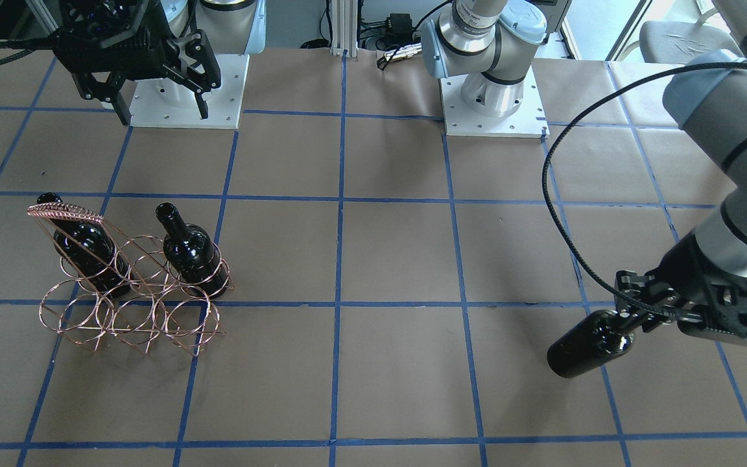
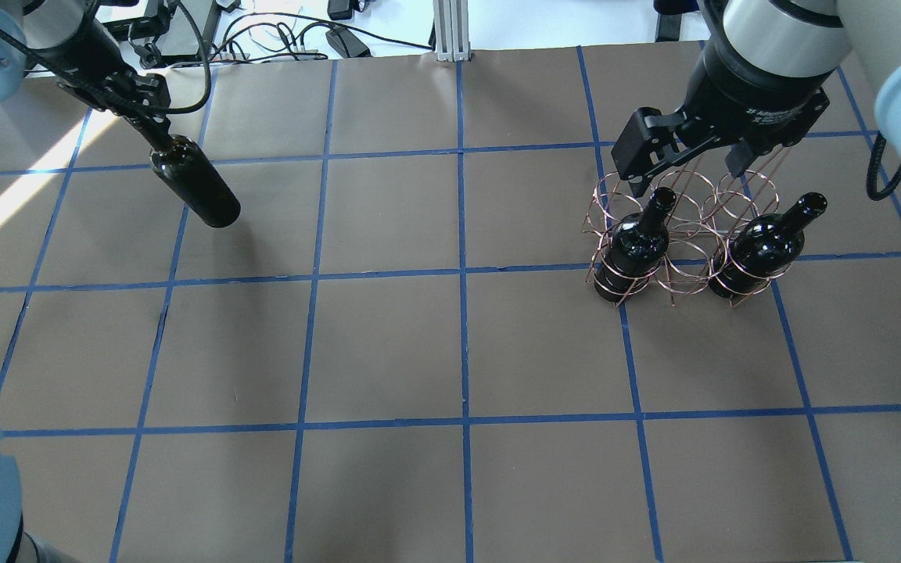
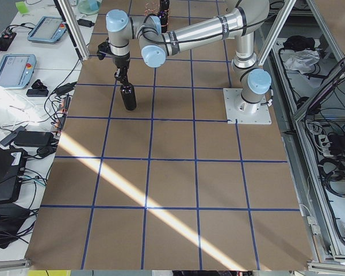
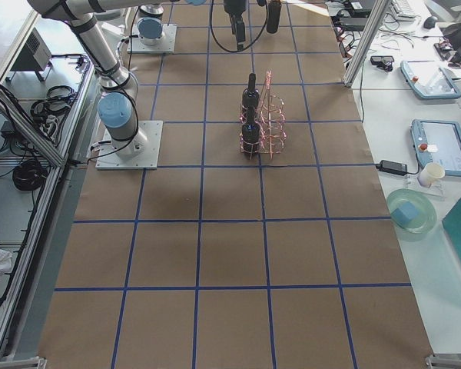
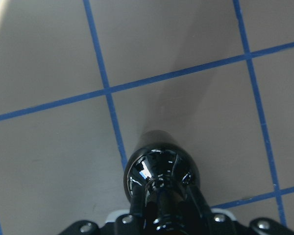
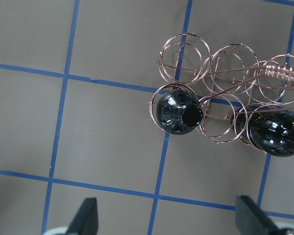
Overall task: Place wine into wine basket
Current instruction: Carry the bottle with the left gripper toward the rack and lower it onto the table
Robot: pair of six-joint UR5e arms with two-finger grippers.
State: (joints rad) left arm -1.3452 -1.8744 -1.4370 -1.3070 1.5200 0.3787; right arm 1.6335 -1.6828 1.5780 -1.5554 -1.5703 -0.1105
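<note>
Near-black glossy glass wine bottle (image 2: 192, 181) clamped at the neck in left jaws near counter's far-left corner, base down for lowering upright. Copper thin-wire basket (image 1: 65, 212) near far-right corner; right jaws apart above it, likely for steadying.

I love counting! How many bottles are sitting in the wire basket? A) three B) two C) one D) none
B: the handle-side bottle and the other bottle stand in the wine basket; the wine hangs from the left gripper, far away.
</note>
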